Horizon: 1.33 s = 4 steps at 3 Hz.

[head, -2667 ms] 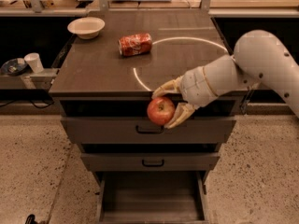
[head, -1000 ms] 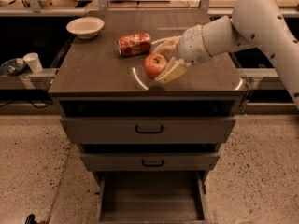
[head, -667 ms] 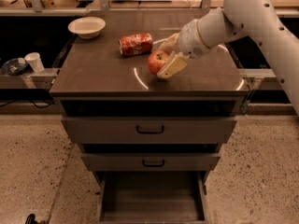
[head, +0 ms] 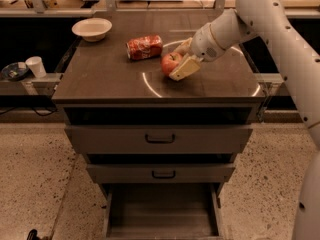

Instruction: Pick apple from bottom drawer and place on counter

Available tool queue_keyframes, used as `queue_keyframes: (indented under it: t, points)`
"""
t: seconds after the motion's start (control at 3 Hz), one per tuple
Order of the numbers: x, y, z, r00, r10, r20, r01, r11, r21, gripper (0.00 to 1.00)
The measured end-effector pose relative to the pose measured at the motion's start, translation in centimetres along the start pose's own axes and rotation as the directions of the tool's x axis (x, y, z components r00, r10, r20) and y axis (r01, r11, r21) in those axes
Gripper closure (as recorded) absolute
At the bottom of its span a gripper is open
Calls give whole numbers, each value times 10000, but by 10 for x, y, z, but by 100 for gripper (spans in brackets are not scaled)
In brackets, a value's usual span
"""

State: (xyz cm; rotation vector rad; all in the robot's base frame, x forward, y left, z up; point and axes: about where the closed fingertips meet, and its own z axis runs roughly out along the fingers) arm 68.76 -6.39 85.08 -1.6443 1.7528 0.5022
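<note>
The small round red apple [head: 170, 63] with a yellowish patch sits just above the frame's centre, released beside the cream pads [head: 181, 70] of the white arm's opening two-finger gripper [head: 176, 59], with the broad dark grey-brown counter [head: 100, 74] below; whether it already touches the top I cannot tell. Being round, it could roll toward the front edge or against the crushed red soda can [head: 144, 46] just to its upper left; a sideways withdrawal could also nudge it.

Counted: one apple; one soda can; one white bowl [head: 92, 28] at upper left; one paper cup [head: 35, 65] at far left; two wider grey drawers [head: 210, 139] with black handles, both closed; one open grey bottom drawer [head: 162, 211] at lower centre; one gripper.
</note>
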Motion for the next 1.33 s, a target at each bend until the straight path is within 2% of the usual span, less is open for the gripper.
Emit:
queue_keyframes:
  t: [0.33,0.67,1.0,1.33]
  points:
    - [0,0,0,10000,-2,3,2,10000,4,1]
    - [-4,3,-11,9998,-110,162,106,9996,269,0]
    - [-27,17,-44,9928,-797,893,709,9927,971,0]
    - [-17,19,-61,9920,-772,999,637,9891,1327,0]
